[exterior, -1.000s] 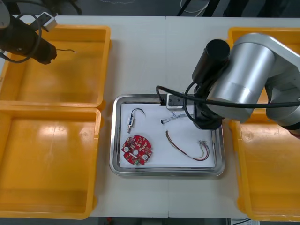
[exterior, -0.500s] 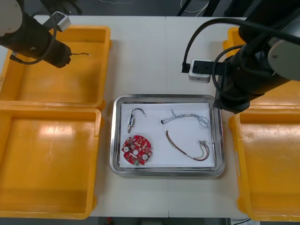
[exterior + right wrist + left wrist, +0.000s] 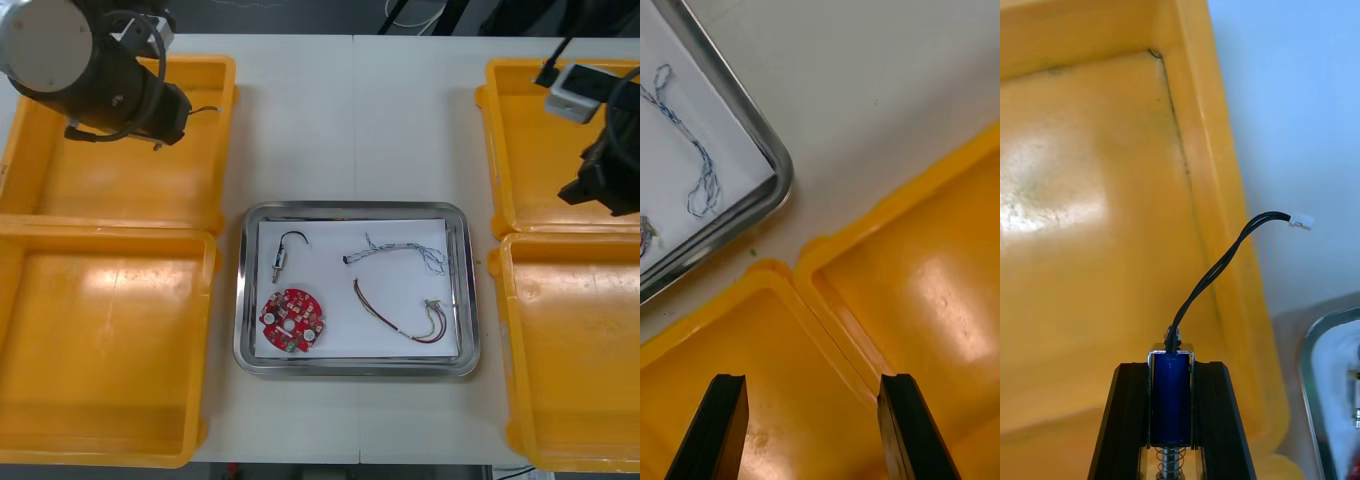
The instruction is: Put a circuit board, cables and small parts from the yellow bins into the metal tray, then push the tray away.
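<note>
The metal tray [image 3: 355, 207], white inside, holds a round red circuit board [image 3: 293, 320], a small metal part [image 3: 281, 257] with a black lead, a twisted blue and white cable [image 3: 395, 250] and a red and yellow cable [image 3: 400, 318]. My left gripper [image 3: 1171, 375] is shut on a small blue metal part [image 3: 1171, 394] whose black cable [image 3: 1217, 270] ends in a white plug. It hovers over the inner wall of the far left bin [image 3: 120, 160]. My right gripper [image 3: 811, 390] stands open with nothing in it, over the seam between the two right bins, just beyond the tray's corner [image 3: 775, 176].
The near left bin [image 3: 100, 340], the far right bin [image 3: 540, 140] and the near right bin [image 3: 570, 350] look bare inside. Bare table lies between the far bins, beyond the tray. The right arm [image 3: 610, 165] hangs over the right bins.
The right arm has pulled back from over the tray to the right bins. The left arm has moved right toward the bin's inner wall, still carrying the small part.
</note>
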Controlling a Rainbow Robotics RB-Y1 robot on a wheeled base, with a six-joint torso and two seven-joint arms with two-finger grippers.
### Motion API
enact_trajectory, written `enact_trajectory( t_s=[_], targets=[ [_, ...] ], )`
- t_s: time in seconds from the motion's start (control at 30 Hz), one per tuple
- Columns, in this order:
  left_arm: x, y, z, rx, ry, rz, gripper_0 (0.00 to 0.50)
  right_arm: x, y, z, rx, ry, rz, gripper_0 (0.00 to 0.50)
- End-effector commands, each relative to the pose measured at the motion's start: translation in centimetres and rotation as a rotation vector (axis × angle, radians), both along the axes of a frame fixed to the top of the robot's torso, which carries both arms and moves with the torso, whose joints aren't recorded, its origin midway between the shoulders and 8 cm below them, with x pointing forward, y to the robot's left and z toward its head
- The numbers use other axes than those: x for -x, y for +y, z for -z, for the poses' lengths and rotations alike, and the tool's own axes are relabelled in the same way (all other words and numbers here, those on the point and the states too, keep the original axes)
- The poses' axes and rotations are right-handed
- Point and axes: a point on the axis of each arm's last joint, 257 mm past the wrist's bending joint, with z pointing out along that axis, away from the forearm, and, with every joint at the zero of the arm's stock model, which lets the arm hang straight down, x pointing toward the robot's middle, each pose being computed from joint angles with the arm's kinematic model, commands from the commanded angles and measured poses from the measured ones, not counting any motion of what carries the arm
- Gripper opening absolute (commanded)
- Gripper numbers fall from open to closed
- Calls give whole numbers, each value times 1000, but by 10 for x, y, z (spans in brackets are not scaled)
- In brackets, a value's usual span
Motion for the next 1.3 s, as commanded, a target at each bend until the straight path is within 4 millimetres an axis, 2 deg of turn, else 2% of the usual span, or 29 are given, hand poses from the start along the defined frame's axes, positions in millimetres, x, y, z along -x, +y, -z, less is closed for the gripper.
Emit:
enact_trajectory(
  t_s=[0.03,0.1,0.27,0.3,0.5,0.7,0.87,0.93,1.03,1.3],
  targets=[
    [18,-48,5,-27,-20,90,0,10,-58,-6,-31,-36,193,500],
    [24,-65,5,-12,-21,98,0,15,-78,-3,-46,-37,257,500],
    [33,-103,7,10,-24,112,0,25,-110,4,-65,-38,364,500],
    [36,-116,9,14,-22,118,0,29,-119,6,-69,-39,397,500],
    [50,-163,21,32,-6,128,0,38,-144,9,-90,-38,492,500],
    [68,-195,42,43,28,124,0,50,-160,22,-146,-19,591,500],
    [78,-201,63,43,60,94,0,58,-164,35,-210,1,682,500],
    [79,-200,78,35,80,71,0,58,-166,39,-230,3,720,500],
    [77,-196,93,20,100,53,0,59,-163,48,-274,12,771,500],
    [65,-188,117,1,113,19,0,57,-152,59,-346,27,823,500]
  ],
)
